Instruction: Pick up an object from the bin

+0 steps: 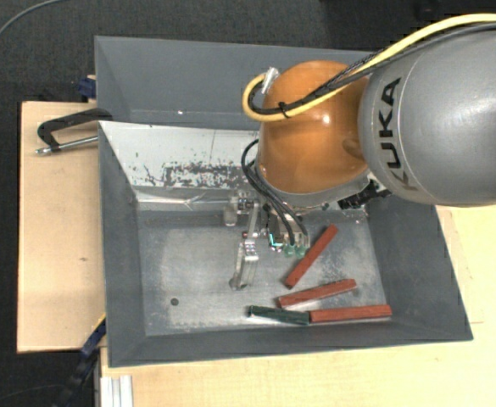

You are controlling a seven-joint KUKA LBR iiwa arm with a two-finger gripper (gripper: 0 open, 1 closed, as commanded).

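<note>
Camera view looks down on the grey metal bin [120,253]; the arm [451,100] comes in from the right of the frame, its orange cover [311,134] hanging over the bin's upper middle; below that cover the tool [246,265] reaches down over the bare floor near the centre of the bin; whether it is open or closed I cannot tell, its metal parts being crowded together under the cover. Nearest to it, just to its right and apart from it, lies a slanted reddish-brown stick [309,257], running from upper right to lower left. Towards the lower right lie a second reddish-brown stick [317,293], nearly level, and a third reddish-brown stick [351,314] along the front wall; a dark green stick [277,314] lies at the third's left end, touching it or nearly so. A small dark speck [175,303] sits on the floor at the bin's lower left, well apart from the sticks.
</note>
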